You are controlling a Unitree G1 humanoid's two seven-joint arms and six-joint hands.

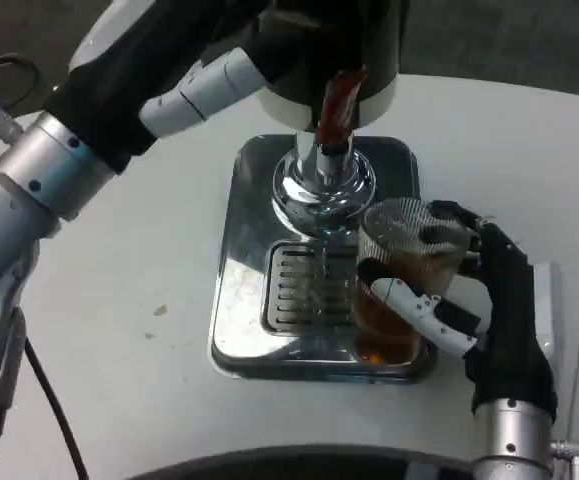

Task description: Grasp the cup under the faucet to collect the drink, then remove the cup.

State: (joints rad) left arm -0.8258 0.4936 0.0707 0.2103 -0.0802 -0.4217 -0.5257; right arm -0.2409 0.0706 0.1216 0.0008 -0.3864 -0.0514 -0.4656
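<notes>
A clear ribbed plastic cup (401, 270) holding brown drink is held in the air over the right edge of the steel drip tray (244, 250), to the right of the faucet. My right hand (479, 300) grips it, thumb across the front and fingers round the far side. The chrome faucet (321, 180) stands at the tray's middle with a red tap handle (341, 100) above it. My left arm reaches up to the dispenser top; my left hand (209, 85) lies by the handle, its fingers out of view past the picture's top edge.
The slotted grate (294, 285) lies in front of the faucet base. The white table (119, 300) spreads to the left and front. A black cable (54, 400) hangs at the lower left. The table's dark front edge curves along the bottom.
</notes>
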